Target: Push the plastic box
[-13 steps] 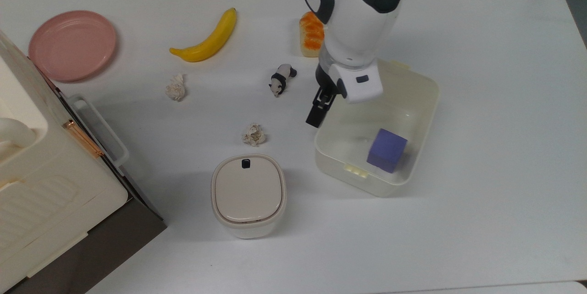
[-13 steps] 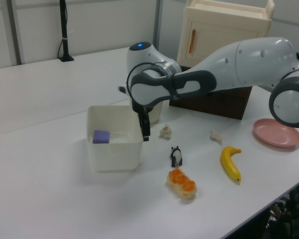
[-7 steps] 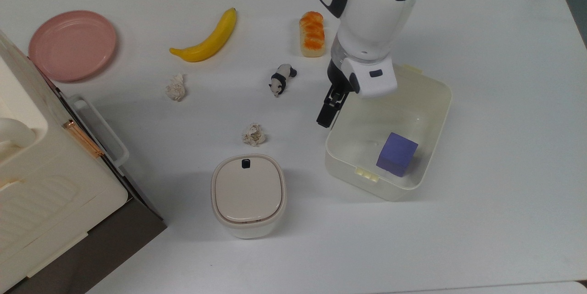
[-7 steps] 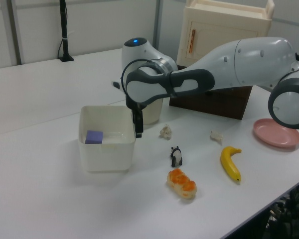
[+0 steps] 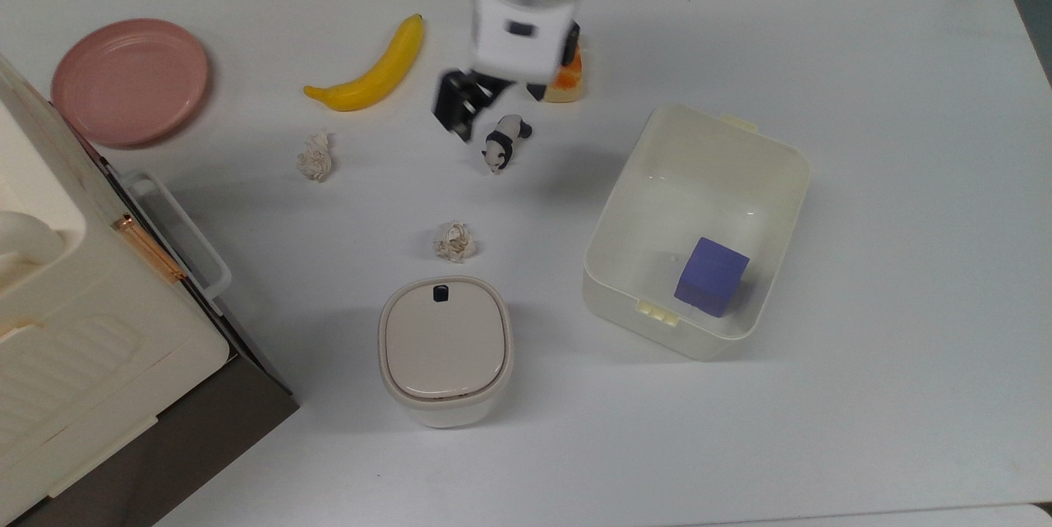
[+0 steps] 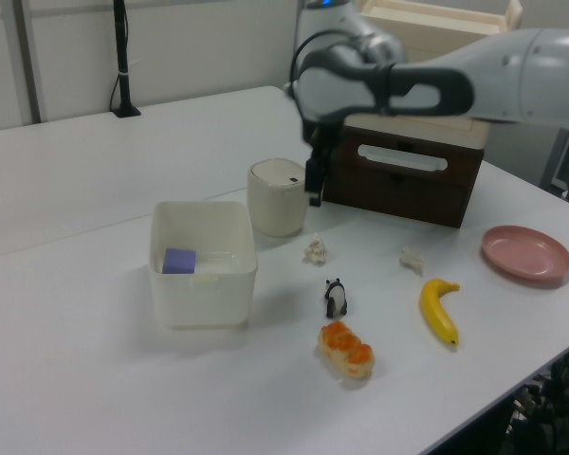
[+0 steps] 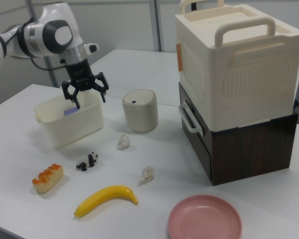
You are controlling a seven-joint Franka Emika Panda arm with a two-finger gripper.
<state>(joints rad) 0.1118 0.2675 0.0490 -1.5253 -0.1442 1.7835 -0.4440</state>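
The plastic box is a cream-white open tub on the white table, at the top view's right of centre. A purple cube lies inside it near one short end. In the left view the plastic box stands at the left. In the right view the plastic box sits behind the gripper. My gripper hangs open in the air, well away from the box, just left of a toy panda in the top view. The gripper holds nothing. In the left view the gripper is raised in front of the lidded bin.
A lidded round-cornered bin stands left of the box in the top view. A bread piece, a banana, a pink plate and two paper balls lie around. A big cream appliance fills the left edge.
The box slid a little to the top view's right, then stopped. My gripper left the box's wall, rose, swung to the top view's left above the panda, and its fingers stayed open.
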